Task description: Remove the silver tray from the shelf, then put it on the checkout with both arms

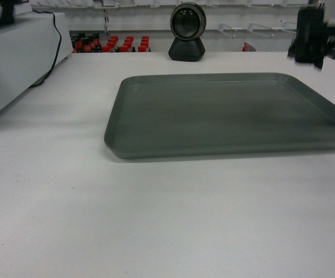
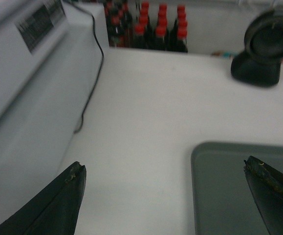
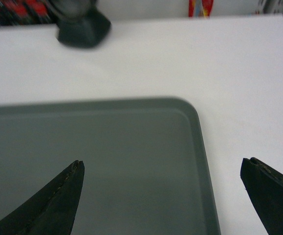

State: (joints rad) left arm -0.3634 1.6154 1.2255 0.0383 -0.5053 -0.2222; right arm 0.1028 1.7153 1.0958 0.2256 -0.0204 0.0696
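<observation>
A grey-silver silver tray lies flat on the white checkout tabletop, filling the centre and right of the head view, with nothing gripping it. In the left wrist view, the left gripper has its fingers spread wide, hovering over the tray's left edge at lower right. In the right wrist view, the right gripper is likewise spread apart above the tray's right corner. The placing looks done; only pulling the arms away seems left.

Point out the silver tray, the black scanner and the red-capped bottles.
silver tray point(image 1: 225, 113): head view, middle of its flat floor.
black scanner point(image 1: 187, 35): head view, its round head.
red-capped bottles point(image 2: 153, 30): left wrist view, their caps.
</observation>
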